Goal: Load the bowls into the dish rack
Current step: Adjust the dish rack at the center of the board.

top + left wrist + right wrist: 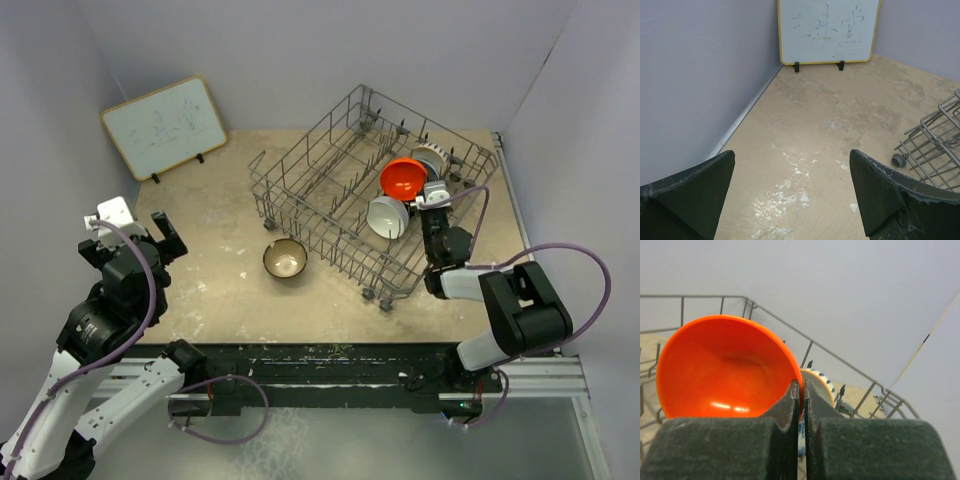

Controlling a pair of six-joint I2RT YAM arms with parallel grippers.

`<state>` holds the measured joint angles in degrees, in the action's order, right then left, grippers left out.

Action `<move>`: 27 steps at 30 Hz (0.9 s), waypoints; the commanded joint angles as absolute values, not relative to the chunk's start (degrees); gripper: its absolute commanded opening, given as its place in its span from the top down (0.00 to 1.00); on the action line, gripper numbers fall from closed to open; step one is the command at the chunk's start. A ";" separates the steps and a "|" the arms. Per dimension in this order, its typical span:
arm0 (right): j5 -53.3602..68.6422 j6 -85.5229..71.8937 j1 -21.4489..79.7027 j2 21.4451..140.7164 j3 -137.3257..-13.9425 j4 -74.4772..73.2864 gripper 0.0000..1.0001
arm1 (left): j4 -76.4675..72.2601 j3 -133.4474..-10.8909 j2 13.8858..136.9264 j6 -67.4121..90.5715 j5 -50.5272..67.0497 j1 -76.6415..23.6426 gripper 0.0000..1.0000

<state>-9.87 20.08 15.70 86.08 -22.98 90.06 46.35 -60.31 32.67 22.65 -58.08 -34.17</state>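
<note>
- Grey wire dish rack point(330, 190) stands on the right half of the worktop point(220, 295), turned at an angle, with one corner toward the far right corner.
- Four bowls show in or above it, all at its right end. The orange-red bowl point(725, 370) is up on edge, the white bowl point(386, 217) is just on its near side, and a partly hidden black bowl and the blue-and-white patterned bowl point(430, 157) are just behind it toward the far edge.
- The right gripper point(801, 386) reaches over the rack, its fingers pressed together on the rim of the orange-red bowl. This bowl is held above the rack, still being carried to its place.
- One brown bowl point(285, 259) with a cream inside sits upright on the worktop, near the middle and just outside the rack's near-left side. It is plainly not yet loaded.
- A cream-beige bowl cannot be made out anywhere; whether it hides behind the others in the rack cannot be told.
- The left gripper point(135, 230) hangs over the left edge of the worktop with its fingers spread wide and nothing between them. It is well apart from the brown bowl and faces the whiteboard point(827, 31) in the far left corner.
- Judged from this, the job is about half done or more. What remains is the release at the rack, then the brown bowl.
</note>
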 commanded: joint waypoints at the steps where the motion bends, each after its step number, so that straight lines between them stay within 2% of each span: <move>1: -12.63 21.93 15.91 83.15 -27.91 96.20 1.00 | 47.13 -62.21 32.00 24.85 -59.89 -34.36 0.01; 8: -21.54 25.05 15.91 78.87 -32.12 91.56 1.00 | 48.43 -62.19 31.52 26.43 -59.99 -34.35 0.01; 13: -26.59 31.74 15.27 75.32 -39.97 76.40 1.00 | 48.06 -61.42 31.13 26.86 -60.07 -34.36 0.01; 18: -27.62 34.49 13.75 73.95 -44.40 66.53 1.00 | 47.81 -62.39 32.13 25.88 -60.11 -34.36 0.01; 27: -26.86 37.42 13.92 78.48 -48.94 57.89 1.00 | 48.33 -61.24 31.83 28.64 -60.19 -34.32 0.01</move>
